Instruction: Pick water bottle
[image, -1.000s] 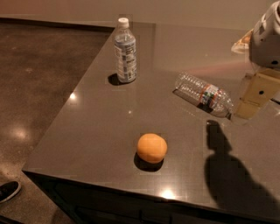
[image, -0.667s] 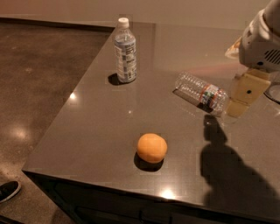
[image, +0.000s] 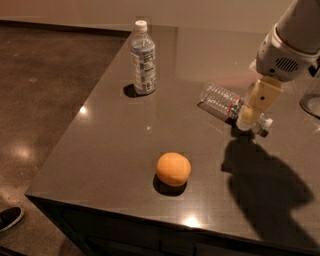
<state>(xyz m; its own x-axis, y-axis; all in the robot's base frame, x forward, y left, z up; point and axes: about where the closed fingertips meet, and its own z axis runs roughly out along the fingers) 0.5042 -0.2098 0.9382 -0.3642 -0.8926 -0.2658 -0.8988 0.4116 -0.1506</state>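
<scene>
Small clear ribbed plastic water bottle (image: 220, 98) lies on its side, right of centre, on dark glossy tabletop (image: 125, 145). Cream gripper (image: 248, 121) at its neck end; open or closed, cannot tell. Likely light, thin-walled, slick, prone to roll; grasp across ribbed body

Tool (image: 248, 121) over table (image: 100, 150): water bottle (image: 219, 98), tall bottle (image: 143, 60), orange (image: 173, 169).

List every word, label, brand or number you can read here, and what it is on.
Nothing can be read.
Label on the upright bottle: print too blurred to read.
Red-orange band on the water bottle, lying on its side: too small to read.
The end effector, just over the water bottle's cap end: no markings visible.
</scene>
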